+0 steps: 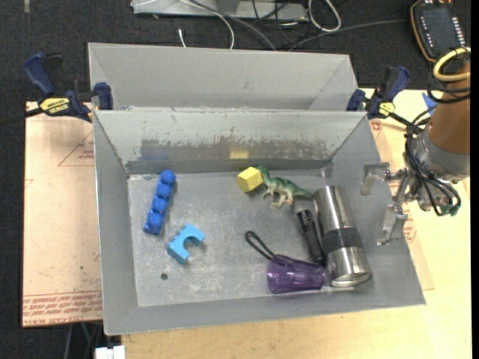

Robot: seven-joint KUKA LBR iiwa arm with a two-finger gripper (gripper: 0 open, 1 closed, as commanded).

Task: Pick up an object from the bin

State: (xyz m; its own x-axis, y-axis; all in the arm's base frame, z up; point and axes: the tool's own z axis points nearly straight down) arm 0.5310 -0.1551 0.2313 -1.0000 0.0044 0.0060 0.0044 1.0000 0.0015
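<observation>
- 1 bin (224, 133) of grey metal holds 7 loose things, most of them on its right half
- 1 arm (451, 129) enters from the right; its gripper (382, 204) hangs over the bin's right sloping wall, its 2 fingers spread apart with nothing between them
- Flask (338, 234), steel with a black band, lies on its side along the right of the floor and is the thing nearest the gripper. It is probably the heaviest, stiff and smooth, and apt to roll or slip, so a pinch across the body at the band looks safest
- Cup (294, 277), purple, lies tipped over at the front, touching the flask's lower end. It is likely light and rigid; one finger inside the mouth and one outside would suit
- Black tool (307, 230) with a looped cord lies just left of the flask. It is narrow and hemmed in, so hard to get round
- Brick (159, 202), a blue studded strip, lies alone at the left. It is light and stiff, and its flat sides favour a pinch across its width
- Dinosaur (283, 191), green, lies on its side near the back, just beside the cube. It is light, perhaps rubbery, and best taken by the body
- Arch (185, 244), blue, lies below the brick, apart from it. It is light and hard, with flat faces to pinch
- Cube (250, 179), yellow, sits at the back middle. It is small and light, and any 2 opposite faces will do
</observation>
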